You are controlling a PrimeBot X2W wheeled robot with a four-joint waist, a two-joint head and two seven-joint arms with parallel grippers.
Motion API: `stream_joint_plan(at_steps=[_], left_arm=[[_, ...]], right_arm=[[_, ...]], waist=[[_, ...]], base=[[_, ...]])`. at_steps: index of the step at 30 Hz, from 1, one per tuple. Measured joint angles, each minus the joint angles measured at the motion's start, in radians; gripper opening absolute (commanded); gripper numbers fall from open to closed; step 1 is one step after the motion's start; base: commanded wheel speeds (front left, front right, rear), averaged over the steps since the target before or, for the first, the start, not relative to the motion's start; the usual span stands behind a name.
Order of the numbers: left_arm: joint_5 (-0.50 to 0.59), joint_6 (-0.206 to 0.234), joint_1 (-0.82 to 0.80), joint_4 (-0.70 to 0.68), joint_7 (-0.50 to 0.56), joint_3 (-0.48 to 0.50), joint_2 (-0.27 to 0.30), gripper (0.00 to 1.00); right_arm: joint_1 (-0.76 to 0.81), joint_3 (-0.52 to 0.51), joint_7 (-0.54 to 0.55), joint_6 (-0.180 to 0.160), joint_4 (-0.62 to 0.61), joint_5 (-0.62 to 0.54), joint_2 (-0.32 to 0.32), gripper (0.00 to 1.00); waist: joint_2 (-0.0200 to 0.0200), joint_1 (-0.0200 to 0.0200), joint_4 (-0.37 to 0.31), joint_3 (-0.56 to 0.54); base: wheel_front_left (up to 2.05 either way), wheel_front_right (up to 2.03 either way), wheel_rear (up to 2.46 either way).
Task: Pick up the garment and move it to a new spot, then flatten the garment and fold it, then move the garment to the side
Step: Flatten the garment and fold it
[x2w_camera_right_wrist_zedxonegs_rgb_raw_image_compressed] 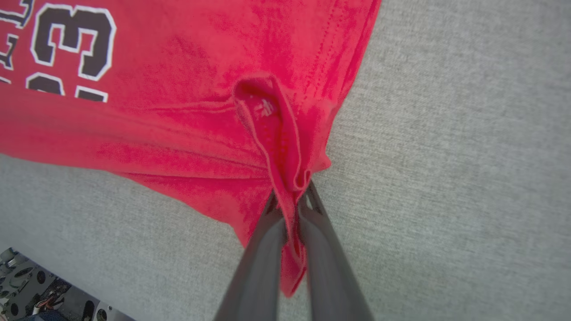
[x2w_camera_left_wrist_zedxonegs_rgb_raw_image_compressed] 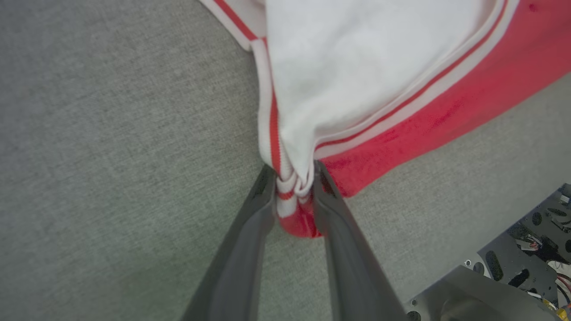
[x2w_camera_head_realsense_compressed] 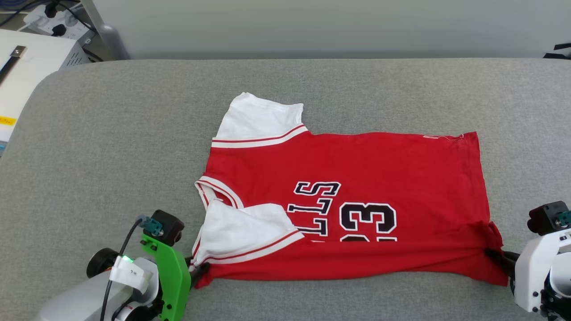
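Observation:
The garment (x2w_camera_head_realsense_compressed: 348, 178) lies sideways on the grey cushion, collar to the left and hem to the right. One white sleeve points away and the other is folded onto the chest. A red band along the near edge covers the lower part of the black print. My left gripper (x2w_camera_head_realsense_compressed: 200, 269) holds the near left corner. In the left wrist view, bunched striped trim and red cloth (x2w_camera_left_wrist_zedxonegs_rgb_raw_image_compressed: 294, 196) fill the narrow gap between the left gripper (x2w_camera_left_wrist_zedxonegs_rgb_raw_image_compressed: 292, 178) fingers. My right gripper (x2w_camera_head_realsense_compressed: 490, 254) is shut on the near hem corner, and a red pleat (x2w_camera_right_wrist_zedxonegs_rgb_raw_image_compressed: 285, 147) runs down between the right gripper (x2w_camera_right_wrist_zedxonegs_rgb_raw_image_compressed: 290, 196) fingers.
The grey cushioned surface (x2w_camera_head_realsense_compressed: 111, 147) stretches wide on all sides of the shirt. Beyond its far left corner stand a white box (x2w_camera_head_realsense_compressed: 26, 62) and a power strip with plugs (x2w_camera_head_realsense_compressed: 53, 20). A pale wall (x2w_camera_head_realsense_compressed: 334, 26) runs behind.

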Motion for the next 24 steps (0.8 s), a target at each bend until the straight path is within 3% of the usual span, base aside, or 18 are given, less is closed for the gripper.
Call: stream_joint_plan(at_steps=[4,8,12,18,24], left_arm=[[0.006,-0.001,0.000,0.020,-0.025,0.003,0.004,1.00],[0.016,0.001,-0.001,-0.008,-0.057,0.020,0.043,1.00],[0.050,0.032,-0.028,-0.052,-0.108,0.058,0.081,1.00],[0.118,0.074,-0.130,-0.074,-0.173,0.112,0.093,1.00],[0.123,0.053,-0.251,-0.027,-0.179,0.160,0.066,1.00]], right_arm=[[0.000,-0.020,-0.056,0.000,0.000,-0.016,0.021,1.00],[0.009,-0.081,-0.159,0.000,-0.019,-0.067,0.025,1.00],[0.026,-0.177,-0.266,0.000,-0.038,-0.141,0.061,1.00],[0.041,-0.372,-0.438,0.000,-0.099,-0.328,0.193,1.00],[0.063,-0.499,-0.513,0.000,-0.237,-0.481,0.333,1.00]], waist=[[0.0000,0.0000,0.005,-0.011],[0.0000,0.0000,0.007,-0.037],[0.0000,0.0000,0.009,-0.061],[0.0000,-0.0001,0.003,-0.071],[0.0000,-0.0001,-0.019,-0.035]], base=[[0.00,0.00,0.00],[0.00,0.00,0.00],[0.00,0.00,0.00],[0.00,0.00,0.00],[0.00,0.00,0.00]])
